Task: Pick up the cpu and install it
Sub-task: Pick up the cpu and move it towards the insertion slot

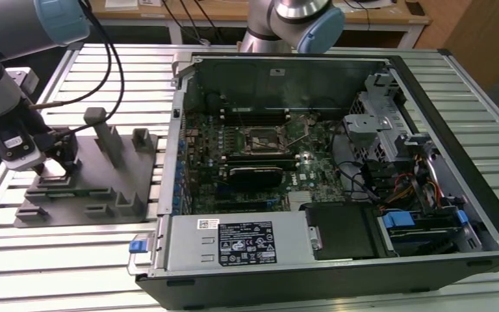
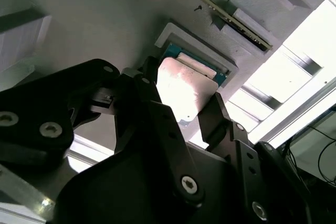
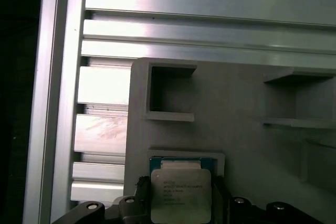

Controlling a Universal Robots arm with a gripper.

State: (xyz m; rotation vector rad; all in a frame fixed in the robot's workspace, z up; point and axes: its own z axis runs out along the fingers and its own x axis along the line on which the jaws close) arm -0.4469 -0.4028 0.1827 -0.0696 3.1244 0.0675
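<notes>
My black gripper stood low over the small square cpu with pale silver metal top. It lay flat in a shallow recess of the grey plastic tray, probably against sliding. I had it clamped.

Cpu silver-white, rim seemingly teal-green; tray grey.

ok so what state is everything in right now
cpu: lying metal top up in its recess in the grey tray
gripper: down at the tray, clamped on the cpu
grey tray: flat on the slatted table, posts upright
computer case: lying on its side, panel off, motherboard exposed
</notes>
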